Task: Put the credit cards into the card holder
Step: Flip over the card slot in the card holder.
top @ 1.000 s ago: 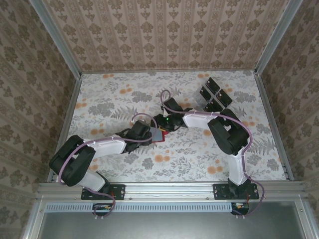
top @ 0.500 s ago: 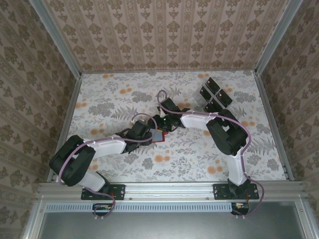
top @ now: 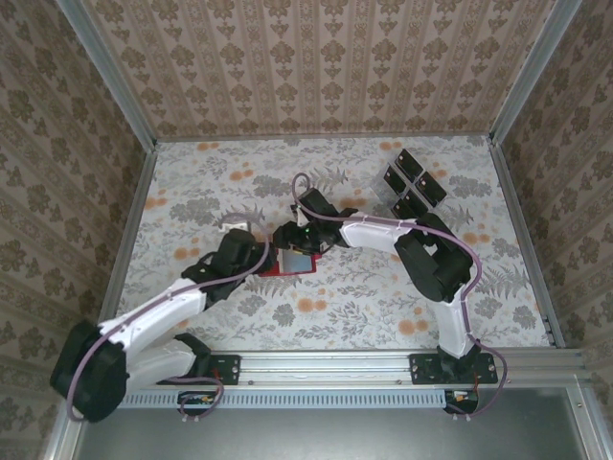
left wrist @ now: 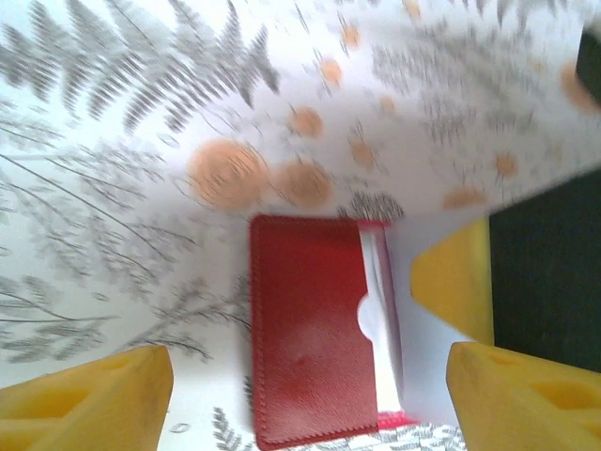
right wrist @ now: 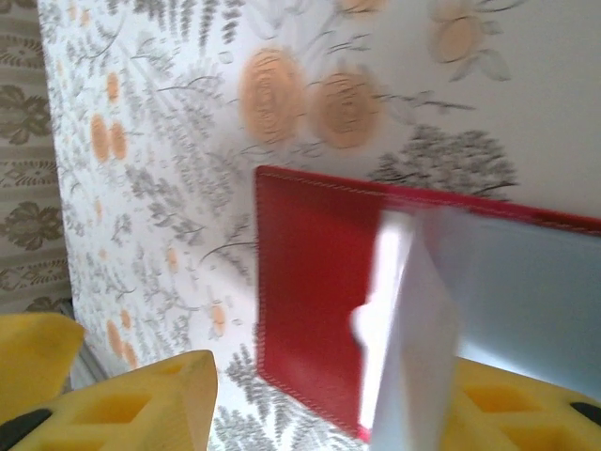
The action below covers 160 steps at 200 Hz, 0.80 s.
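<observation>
The card holder (top: 290, 262) lies opened flat near the middle of the tabletop, its long axis roughly parallel to the near edge, red cover toward the left edge and greyish pocket side toward the right. The left gripper (left wrist: 308, 365) and the right gripper (right wrist: 333, 376) both hover over it with jaws apart, clasping nothing. The credit cards (top: 414, 182) sit near the far right corner

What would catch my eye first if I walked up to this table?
The bright red card holder in the middle of the flowered table, pale inner pocket showing. The left gripper and right gripper crowd close to it, both open. Dark credit cards cluster toward the far right corner.
</observation>
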### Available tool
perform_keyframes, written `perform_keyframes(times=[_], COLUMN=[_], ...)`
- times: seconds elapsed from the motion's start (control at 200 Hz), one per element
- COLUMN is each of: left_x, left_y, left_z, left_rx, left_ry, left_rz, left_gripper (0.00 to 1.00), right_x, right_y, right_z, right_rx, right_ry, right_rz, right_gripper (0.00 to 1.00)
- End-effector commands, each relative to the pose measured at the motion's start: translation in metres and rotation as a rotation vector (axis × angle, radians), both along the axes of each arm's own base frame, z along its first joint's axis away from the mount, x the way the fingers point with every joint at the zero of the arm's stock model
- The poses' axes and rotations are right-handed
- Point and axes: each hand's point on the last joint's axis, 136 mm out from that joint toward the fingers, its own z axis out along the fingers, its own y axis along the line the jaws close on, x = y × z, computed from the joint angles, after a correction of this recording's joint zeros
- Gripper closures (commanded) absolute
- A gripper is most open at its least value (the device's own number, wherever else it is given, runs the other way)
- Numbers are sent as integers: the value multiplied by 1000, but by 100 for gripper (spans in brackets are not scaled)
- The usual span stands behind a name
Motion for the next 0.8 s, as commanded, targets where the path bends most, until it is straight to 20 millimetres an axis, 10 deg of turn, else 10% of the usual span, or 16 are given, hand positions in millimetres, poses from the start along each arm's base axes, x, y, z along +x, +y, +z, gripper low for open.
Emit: perform_keyframes(times=[0.0,0.425,0.795], left_x=[-7,-1,5], left_y=[24,23,14], left_z=[-4,-9,-4], left_rx=[-4,-47,-59], left_ry=[36,61,73], left_rz=[78,74,45], left_gripper=[20,18,14], right_x=[-7,-8,12], right_y=[16,34,15], right_z=[-3,-41,89], right_rx=[-13,-81,107], right_ry=[19,65,-145], right_rz=[28,32,80], right_gripper=[45,46,45])
